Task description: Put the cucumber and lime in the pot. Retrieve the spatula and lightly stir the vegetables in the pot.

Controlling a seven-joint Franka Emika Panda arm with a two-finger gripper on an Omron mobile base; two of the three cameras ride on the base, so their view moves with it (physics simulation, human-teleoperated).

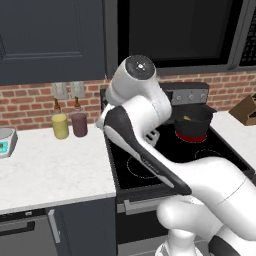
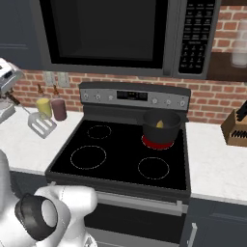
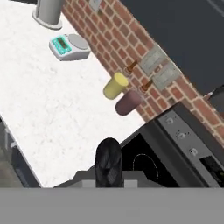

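My gripper point(image 2: 10, 98) is at the far left of the right base view, above the counter beside the stove. It is shut on the thin black handle of the spatula point(image 2: 41, 124), whose slotted silver head hangs low to the right. In the hand view the black handle point(image 3: 108, 159) stands between my fingers. The spatula head point(image 1: 151, 135) also peeks out from behind my arm. The dark pot point(image 2: 160, 127) sits on the back right burner, which glows red. A yellowish-green piece point(image 2: 159, 124), apparently the cucumber, lies inside it. The lime is hidden.
A yellow bottle point(image 2: 44, 108) and a maroon bottle point(image 2: 59, 109) stand against the brick wall left of the stove point(image 2: 120, 159). A kitchen scale point(image 3: 70, 46) sits further left on the white counter. A knife block point(image 2: 236, 128) is at the right, and a microwave point(image 2: 120, 34) hangs overhead.
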